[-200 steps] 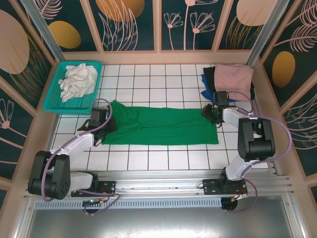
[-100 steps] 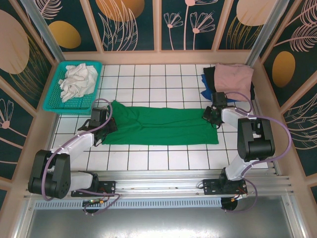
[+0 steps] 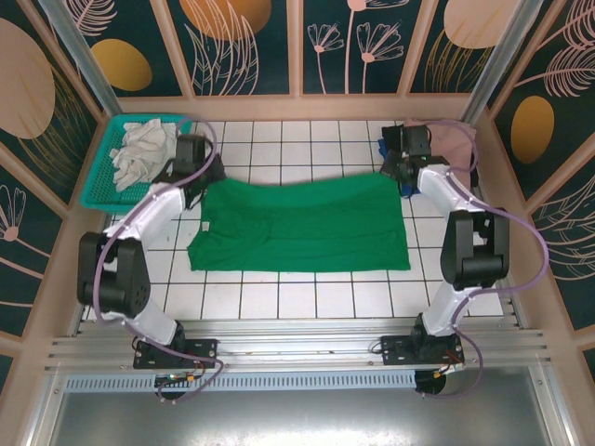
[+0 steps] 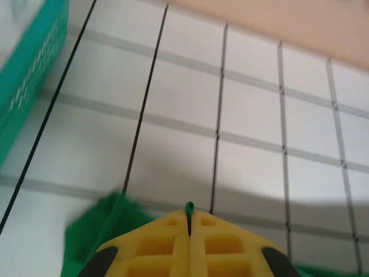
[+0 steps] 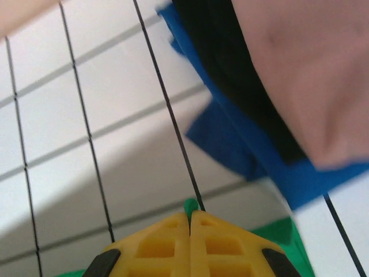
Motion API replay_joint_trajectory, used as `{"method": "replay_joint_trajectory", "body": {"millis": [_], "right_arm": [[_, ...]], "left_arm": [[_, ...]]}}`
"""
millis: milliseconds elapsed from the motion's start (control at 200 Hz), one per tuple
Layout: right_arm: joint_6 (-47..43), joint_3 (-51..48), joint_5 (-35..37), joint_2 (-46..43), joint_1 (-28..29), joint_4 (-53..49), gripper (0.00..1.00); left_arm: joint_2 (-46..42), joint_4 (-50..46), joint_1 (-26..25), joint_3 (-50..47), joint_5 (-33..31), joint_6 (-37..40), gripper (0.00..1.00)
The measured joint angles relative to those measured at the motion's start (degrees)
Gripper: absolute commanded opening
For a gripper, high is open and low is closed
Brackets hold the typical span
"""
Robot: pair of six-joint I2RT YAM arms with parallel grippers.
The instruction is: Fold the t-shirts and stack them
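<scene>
A bright green t-shirt [image 3: 302,226] lies spread across the middle of the tiled table, its far edge lifted. My left gripper [image 3: 199,178] is shut on its far left corner; a sliver of green cloth [image 4: 189,206] pokes out between the yellow fingers. At the far right corner my right gripper [image 3: 402,177] is shut on the same shirt, green cloth [image 5: 189,205] pinched at its tips. A stack of folded t-shirts sits at the back right: pink [image 3: 439,139] on top, black [image 5: 230,69] and blue [image 5: 242,138] below it, close beside the right gripper.
A teal mesh basket [image 3: 110,182] holding crumpled white cloth [image 3: 139,149] stands at the back left, just beside my left arm. Wooden walls close in the table on three sides. White tiles lie bare in front of the green shirt.
Both grippers moved from the shirt's near-middle line toward the back wall, pulling the green cloth's edge with them. The shirt went from a narrow strip to a wide rectangle. The right gripper closed.
</scene>
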Motion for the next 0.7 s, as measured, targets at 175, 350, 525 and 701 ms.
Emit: {"method": "replay_joint_trajectory", "body": {"millis": [175, 350, 525, 701], "right_arm": [[-1.1, -3.9, 0.0, -0.7, -0.1, 2.0, 0.0], [-1.0, -16.5, -0.8, -5.6, -1.3, 3.0, 0.0], [-0.7, -25.7, -3.3, -11.0, -2.3, 5.2, 0.0], [-0.2, -31.3, -5.7, -13.2, -2.5, 7.8, 0.0]], "left_arm": [[-1.2, 0.6, 0.0, 0.8, 0.2, 1.7, 0.0], [-10.4, 0.4, 0.0, -13.3, 1.0, 1.7, 0.0], [-16.8, 0.2, 0.0, -25.1, 2.4, 0.3, 0.0], [-19.1, 0.8, 0.0, -32.3, 4.5, -1.8, 0.0]]}}
